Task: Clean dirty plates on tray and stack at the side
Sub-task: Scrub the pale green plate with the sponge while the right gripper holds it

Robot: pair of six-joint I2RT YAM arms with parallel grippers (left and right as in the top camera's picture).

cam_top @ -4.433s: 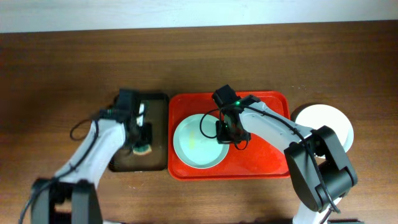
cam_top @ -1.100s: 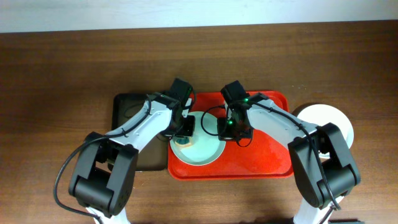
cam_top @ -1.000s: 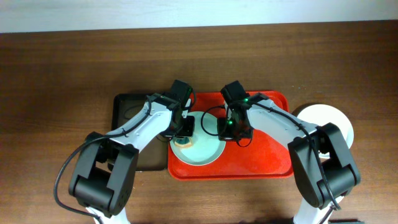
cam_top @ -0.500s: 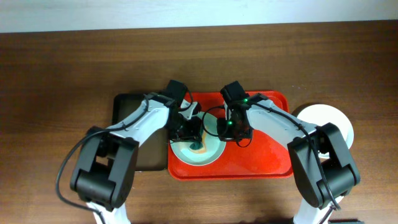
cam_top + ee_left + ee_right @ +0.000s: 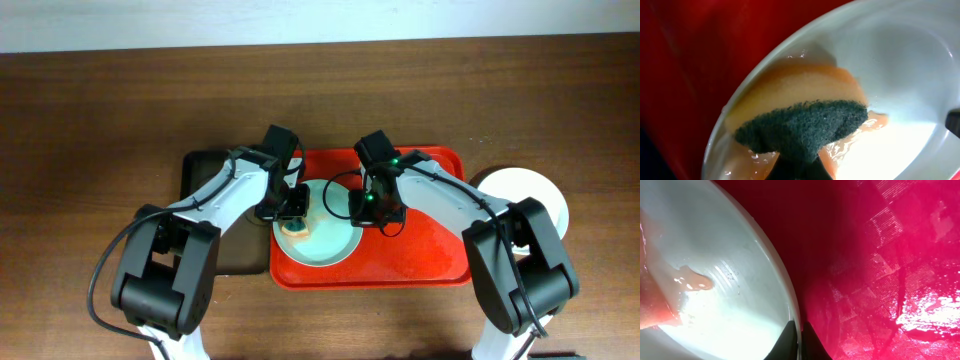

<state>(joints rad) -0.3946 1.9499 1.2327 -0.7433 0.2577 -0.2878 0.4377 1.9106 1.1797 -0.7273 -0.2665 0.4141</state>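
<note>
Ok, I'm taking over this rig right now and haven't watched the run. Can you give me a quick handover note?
Left gripper: shut on the orange sponge with dark green scouring pad, pressed onto the pale green round plate.
Right gripper: shut on that plate's right rim.
The plate sits on the bright red rectangular plastic tray; a white round plate lies beside the tray, on its right.
Done: white plate set aside.
Left: finish scrubbing, then stack the green plate on the white one.
</note>
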